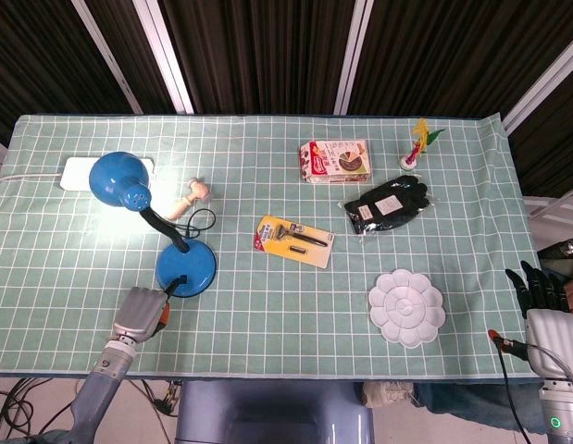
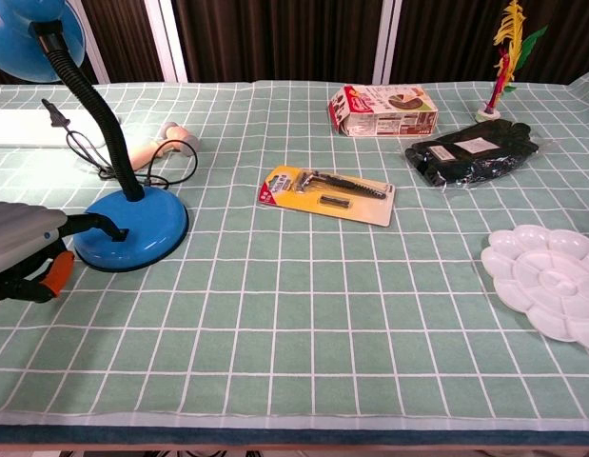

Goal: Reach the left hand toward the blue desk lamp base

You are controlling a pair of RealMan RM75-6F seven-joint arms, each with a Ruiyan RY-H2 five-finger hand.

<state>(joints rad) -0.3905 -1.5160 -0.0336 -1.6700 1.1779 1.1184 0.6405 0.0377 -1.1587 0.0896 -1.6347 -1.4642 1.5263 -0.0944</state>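
Head view: the lamp base (image 1: 186, 268) is seen near-left on the table, the left hand (image 1: 141, 314) just nearer. Chest view: one fingertip (image 2: 111, 229) is laid on the base, nothing grasped; the reach looks complete.

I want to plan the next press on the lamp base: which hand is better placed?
Left. The left hand has a finger on the blue lamp base; the right hand is held up off the table's near right corner.
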